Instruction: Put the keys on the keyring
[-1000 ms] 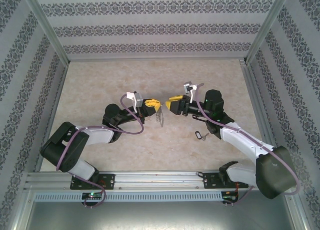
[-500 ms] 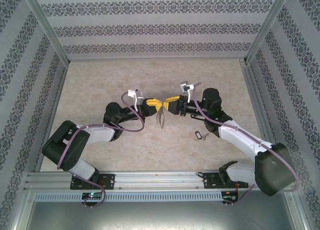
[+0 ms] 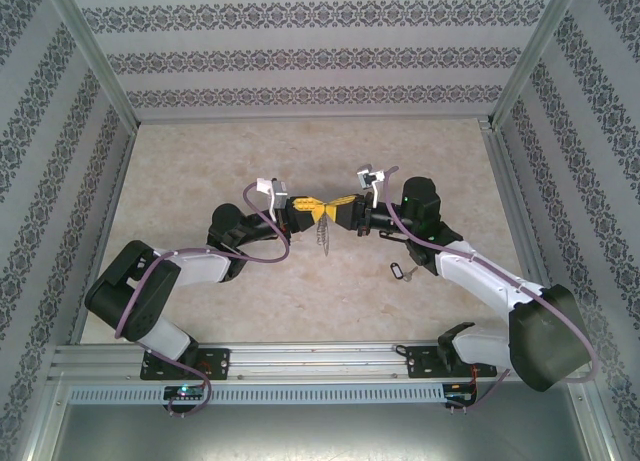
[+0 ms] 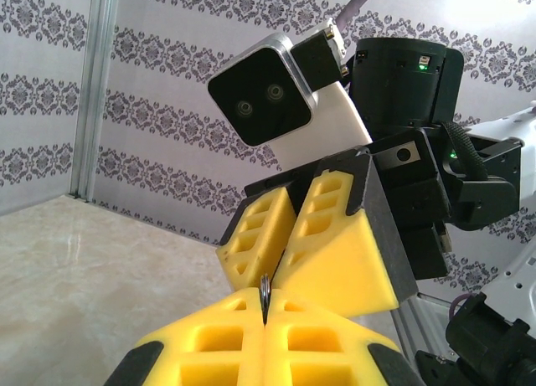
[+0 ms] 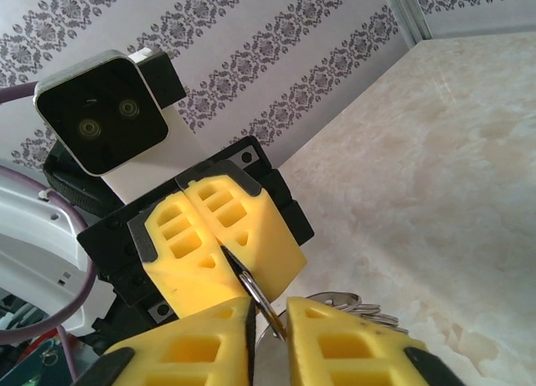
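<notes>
My left gripper (image 3: 317,209) is shut on the keyring (image 4: 265,292), whose thin silver edge sticks up between its yellow fingers (image 4: 209,336). In the top view the rest of the keyring (image 3: 320,233) hangs below the two grippers, above the table. My right gripper (image 3: 334,205) meets the left one tip to tip. Its jaws stand a little apart, with the keyring (image 5: 261,298) running through the gap between the fingertips (image 5: 352,340). More silver loops (image 5: 356,302) hang just beyond. A small key (image 3: 398,271) with a black-rimmed white tag lies on the table beside the right forearm.
The pale marble-look tabletop (image 3: 300,151) is walled by patterned panels on three sides, with metal posts (image 3: 95,56) at the corners. An aluminium rail (image 3: 320,359) carrying both arm bases runs along the near edge.
The right gripper has moved left and narrowed until its tips meet the left gripper's around the keyring. The left gripper has edged slightly up and right. The key has stayed put.
</notes>
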You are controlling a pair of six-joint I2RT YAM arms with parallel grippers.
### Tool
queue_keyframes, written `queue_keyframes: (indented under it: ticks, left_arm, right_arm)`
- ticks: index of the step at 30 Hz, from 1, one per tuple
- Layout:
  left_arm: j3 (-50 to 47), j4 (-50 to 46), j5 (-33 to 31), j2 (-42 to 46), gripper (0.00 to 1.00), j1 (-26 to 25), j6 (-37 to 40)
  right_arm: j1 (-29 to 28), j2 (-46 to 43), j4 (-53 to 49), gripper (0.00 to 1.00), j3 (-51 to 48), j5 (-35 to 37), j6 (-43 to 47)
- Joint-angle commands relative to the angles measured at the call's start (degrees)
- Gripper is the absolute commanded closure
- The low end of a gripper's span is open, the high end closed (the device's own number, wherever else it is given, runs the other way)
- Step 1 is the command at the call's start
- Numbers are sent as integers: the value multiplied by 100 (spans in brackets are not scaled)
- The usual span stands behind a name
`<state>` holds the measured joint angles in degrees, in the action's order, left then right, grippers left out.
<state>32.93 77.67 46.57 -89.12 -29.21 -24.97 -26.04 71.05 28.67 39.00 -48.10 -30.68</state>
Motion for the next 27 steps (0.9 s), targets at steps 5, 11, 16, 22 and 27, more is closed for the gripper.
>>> queue_keyframes:
  ticks: [5,11,16,22,27]
  left_arm:
    - [161,392,135,-54,100,-58,-118]
    - [103,389,-279,4,84,-60,-281]
    - [-91,388,-851,244,65,-58,-285]
    - [-303,175,-1420,592,52,-57,-48]
    - [-258,-296,-1618,814,42,-52,232]
  right_arm:
    - [-50,-47,39,100,160,-29,166]
    - [-41,-120,54,100,83,210,211]
    - [-6,-179,80,100,54,270,220]
    - [20,-75,175,100,62,386,160]
    - [29,-30,393,100,55,501,74]
